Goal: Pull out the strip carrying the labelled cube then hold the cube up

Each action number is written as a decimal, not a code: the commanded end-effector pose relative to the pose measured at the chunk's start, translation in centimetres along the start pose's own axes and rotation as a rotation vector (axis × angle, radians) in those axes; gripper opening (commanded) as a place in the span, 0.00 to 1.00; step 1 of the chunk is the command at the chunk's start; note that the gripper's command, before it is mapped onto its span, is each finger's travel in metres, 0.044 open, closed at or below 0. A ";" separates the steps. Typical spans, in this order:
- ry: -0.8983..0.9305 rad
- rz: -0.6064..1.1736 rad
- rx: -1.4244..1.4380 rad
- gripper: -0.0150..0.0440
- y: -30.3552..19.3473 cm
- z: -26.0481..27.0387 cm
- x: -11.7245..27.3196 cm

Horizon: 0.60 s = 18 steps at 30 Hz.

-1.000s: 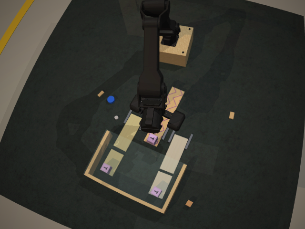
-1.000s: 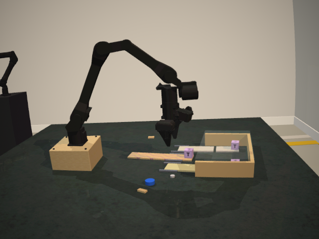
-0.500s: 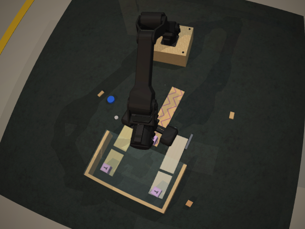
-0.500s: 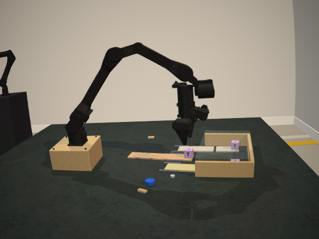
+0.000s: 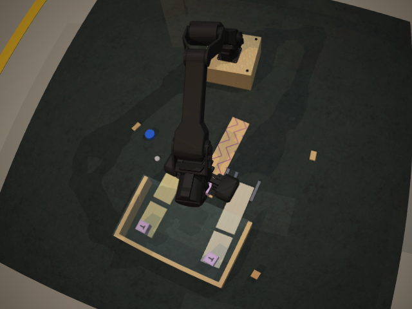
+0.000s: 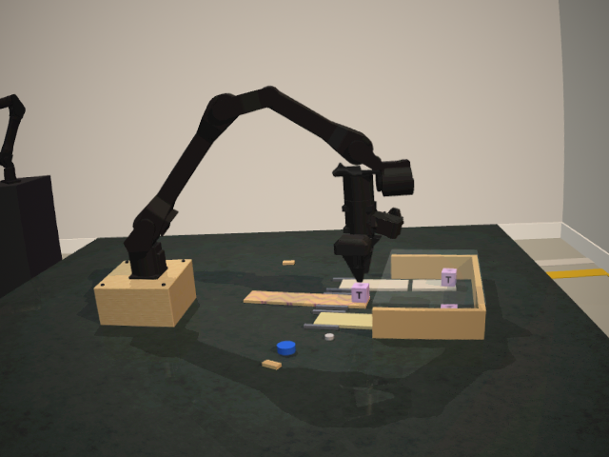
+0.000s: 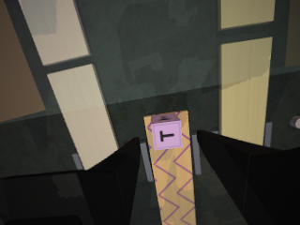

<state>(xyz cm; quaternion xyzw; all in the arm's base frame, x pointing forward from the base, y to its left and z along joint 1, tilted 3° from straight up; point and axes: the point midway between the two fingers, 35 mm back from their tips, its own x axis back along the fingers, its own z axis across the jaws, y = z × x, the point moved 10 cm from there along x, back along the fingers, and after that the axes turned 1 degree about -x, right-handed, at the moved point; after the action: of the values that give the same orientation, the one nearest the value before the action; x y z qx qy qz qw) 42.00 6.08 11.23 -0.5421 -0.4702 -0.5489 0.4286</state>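
Note:
The one-piece strip with purple zigzags (image 5: 229, 143) (image 6: 295, 298) (image 7: 175, 192) lies outside the box's open side. A lilac cube marked T (image 6: 360, 292) (image 7: 167, 135) stands on its box-side end; the arm hides most of it in the top view. My gripper (image 6: 360, 279) is partly open and empty, pointing down with its tips about level with the cube's top. In the wrist view the fingers flank the cube with a gap on each side. The whitish strip (image 5: 235, 207) (image 6: 376, 285) (image 7: 84, 112) and the yellow strip (image 5: 166, 189) (image 6: 343, 320) (image 7: 244, 89) are each in two pieces.
The wooden box (image 5: 166, 259) (image 6: 427, 323) has a clear cover. Inside, a T cube (image 5: 143, 226) sits on the yellow far piece and another T cube (image 5: 210, 258) (image 6: 448, 276) on the whitish one. Grey rails (image 5: 255, 191) flank the strips. A blue disc (image 5: 149, 134) (image 6: 285, 347) lies nearby.

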 end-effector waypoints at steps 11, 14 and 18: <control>-0.005 0.015 0.006 0.68 -0.3 -0.1 -2.7; -0.005 0.015 0.006 0.68 -0.3 -0.1 -3.2; -0.005 0.015 0.006 0.68 -0.4 -0.1 -3.9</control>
<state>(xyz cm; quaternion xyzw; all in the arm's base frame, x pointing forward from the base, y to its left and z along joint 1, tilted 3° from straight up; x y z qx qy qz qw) 42.04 6.00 8.29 -0.5421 -0.4703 -0.5489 0.4286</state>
